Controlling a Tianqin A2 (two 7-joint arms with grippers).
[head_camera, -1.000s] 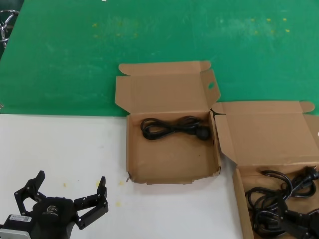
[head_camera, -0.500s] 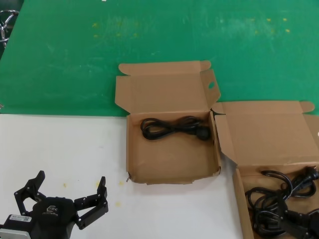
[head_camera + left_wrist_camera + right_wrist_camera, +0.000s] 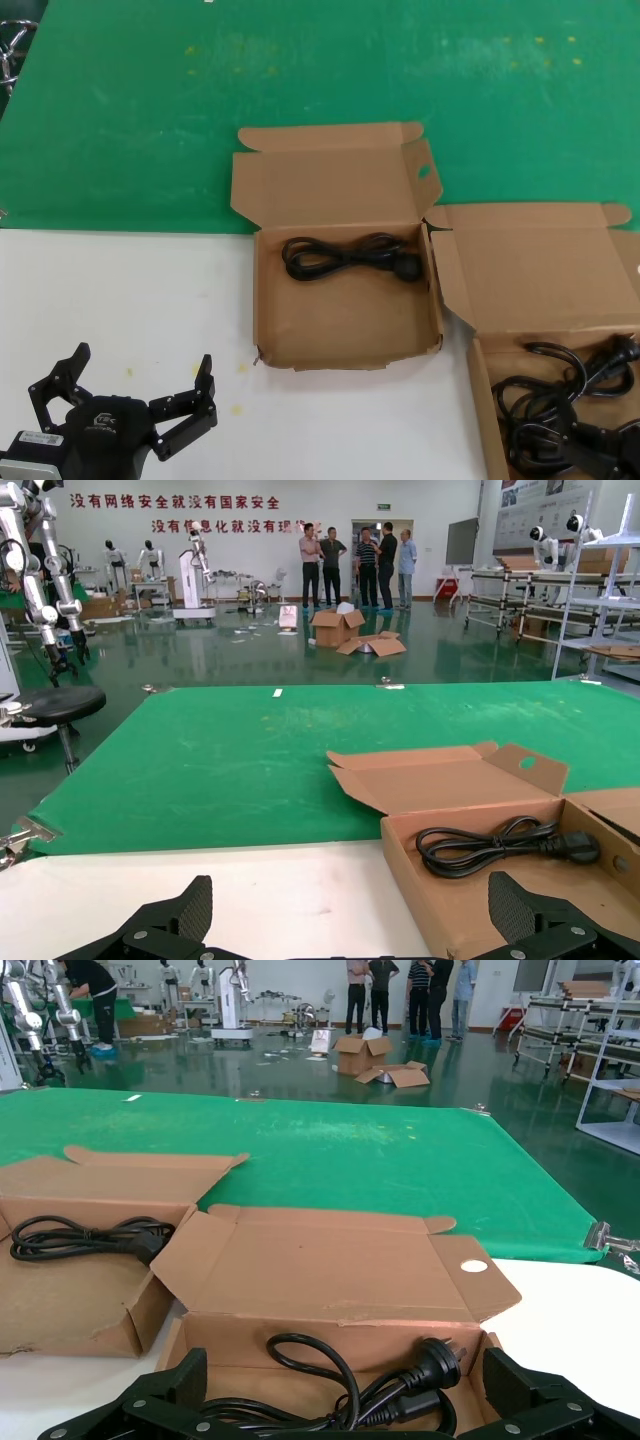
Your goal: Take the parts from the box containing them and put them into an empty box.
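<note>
- Low at the near left of the head view, the left gripper (image 3: pixel 133 392) hangs over the white table (image 3: pixel 120 300), its black fingers (image 3: pixel 200 385) spread wide and holding nothing.
- From the left wrist view, that same gripper's two fingertips (image 3: pixel 175 920) stand far apart, with the white surface between them.
- At the centre sits the empty box (image 3: pixel 345 330), lid folded back toward the far side over the green mat (image 3: pixel 300 70), an oval hole (image 3: pixel 424 171) in its right lid flap.
- Despite its role, this box holds one black power cord (image 3: pixel 345 255), lying along the far wall of the tray, its plug at the right end.
- To the near right, touching or nearly touching that box's right corner, stands the box containing them (image 3: pixel 540 270), its plain lid also leaning back.
- Inside it, a tangle of the parts (image 3: pixel 565 410) fills the tray, loops overlapping, one plug (image 3: pixel 625 348) near the far right.
- The right gripper (image 3: pixel 345 1410) appears only partly in the head view, at the lower right edge; the right wrist view shows it just over the full box, fingers splayed wide to either side of the cords (image 3: pixel 330 1390), gripping nothing.
- People and other robots stand well off across the glossy green floor (image 3: pixel 250 650).
</note>
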